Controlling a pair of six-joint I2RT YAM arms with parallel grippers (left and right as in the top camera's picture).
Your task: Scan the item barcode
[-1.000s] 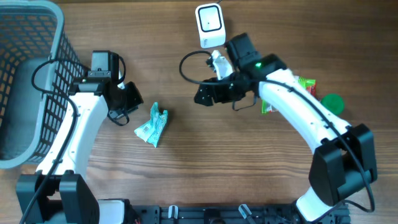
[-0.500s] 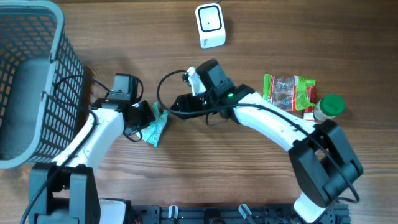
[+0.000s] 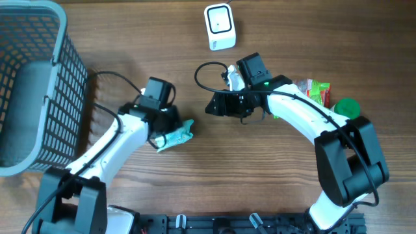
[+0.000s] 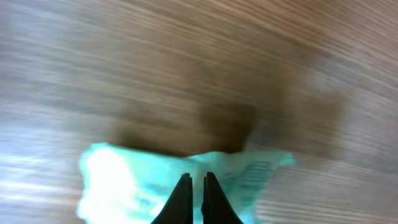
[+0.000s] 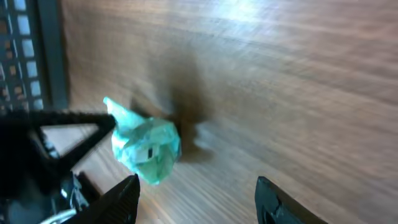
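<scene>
Pinching teal packet [image 3: 176, 138], print too blurred

You had the right gripper [image 5: 198, 200] at six o'clock, fingers spread, nothing between them. The crumpled teal packet [image 5: 147, 149] showed at eight o'clock over the wooden table [image 5: 292, 93]. The left gripper [image 5: 104, 122] reached in from nine o'clock and pinched the packet's upper corner. The basket [image 5: 37, 43] filled the ten o'clock corner.
</scene>
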